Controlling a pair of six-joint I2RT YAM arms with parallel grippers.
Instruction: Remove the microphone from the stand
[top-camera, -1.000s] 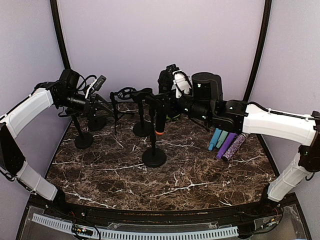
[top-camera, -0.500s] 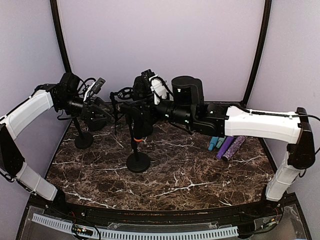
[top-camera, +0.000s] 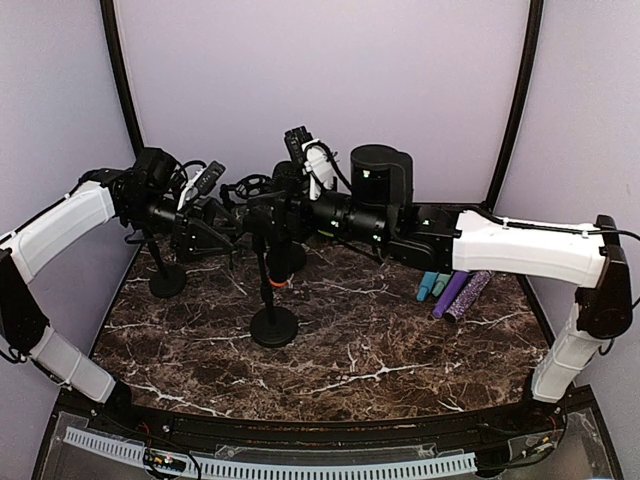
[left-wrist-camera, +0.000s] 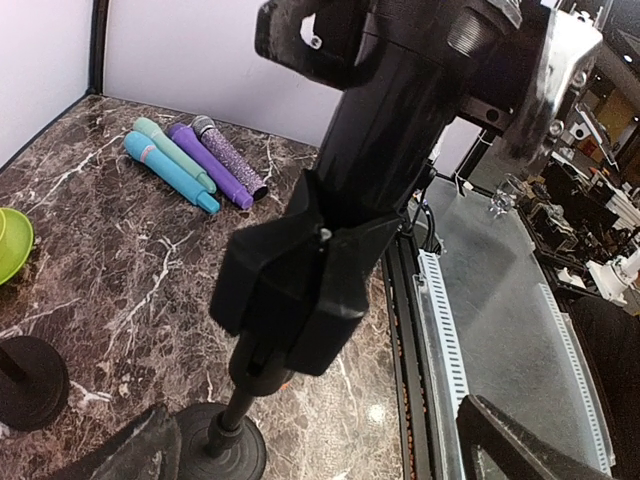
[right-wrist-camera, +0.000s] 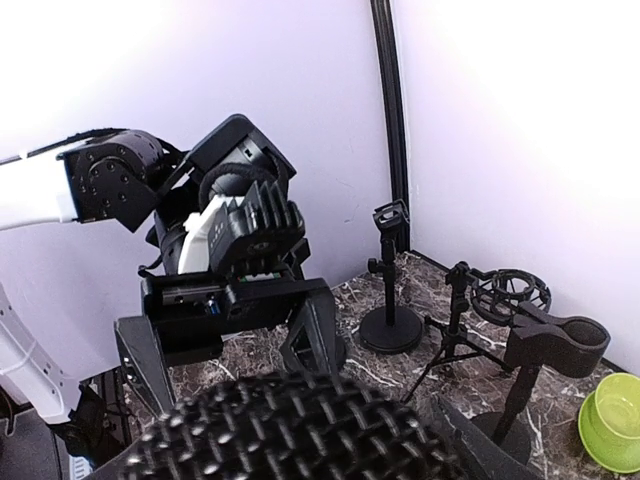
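Left jaws: spread wide, facing stand (top-camera: 274, 327)
Right jaws: at microphone (right-wrist-camera: 290, 430) head, grip unclear
Stand base: mid-tabletop (top-camera: 400, 350), well apart from edges

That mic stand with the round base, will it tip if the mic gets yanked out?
Probably tippy: the stand is a thin pole on a small base, with the microphone clipped high. The base looks solid, so likely weighted.

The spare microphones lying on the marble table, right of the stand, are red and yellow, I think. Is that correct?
Not quite. The spare microphones lying on the marble table, right of the stand, are teal and purple, not red and yellow. The left wrist view shows their colours most clearly.
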